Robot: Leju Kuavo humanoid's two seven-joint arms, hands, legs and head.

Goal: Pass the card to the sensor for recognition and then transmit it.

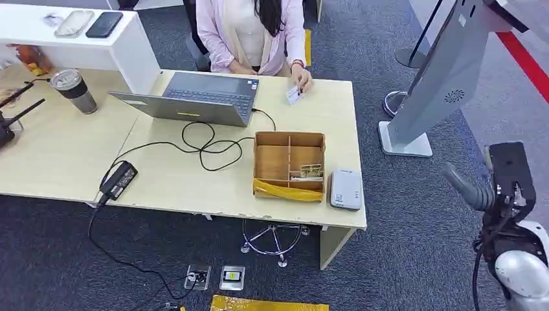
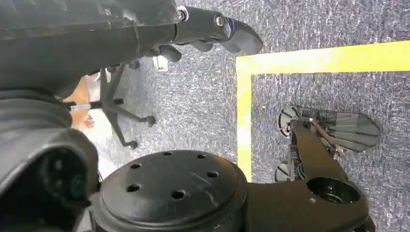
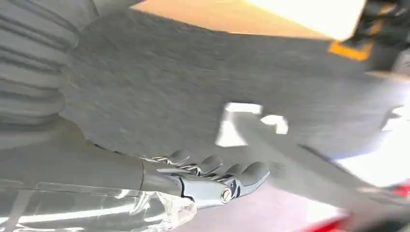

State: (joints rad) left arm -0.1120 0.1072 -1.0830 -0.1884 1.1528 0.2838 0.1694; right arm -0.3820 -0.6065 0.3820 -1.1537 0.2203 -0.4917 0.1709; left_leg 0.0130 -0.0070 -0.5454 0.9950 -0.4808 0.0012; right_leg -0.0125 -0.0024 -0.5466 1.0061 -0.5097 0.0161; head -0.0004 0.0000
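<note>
A person seated behind the desk holds a small white card point(image 1: 294, 94) above the tabletop, beside the laptop. The white box-shaped sensor point(image 1: 345, 188) lies at the desk's near right corner, next to a wooden box. My right hand point(image 1: 467, 186) is raised to the right of the desk, well apart from the sensor and the card. In the right wrist view its fingers point(image 3: 212, 175) are stretched out over blurred carpet with nothing in them. My left hand point(image 2: 212, 30) hangs over the floor, its fingers loosely extended and holding nothing.
A wooden compartment box point(image 1: 289, 165) with small items and a yellow strip stands left of the sensor. A laptop point(image 1: 194, 97), its cable and charger brick point(image 1: 118, 180), and a tumbler point(image 1: 74, 91) share the desk point(image 1: 181, 188). A grey kiosk stand point(image 1: 427, 97) rises to the right.
</note>
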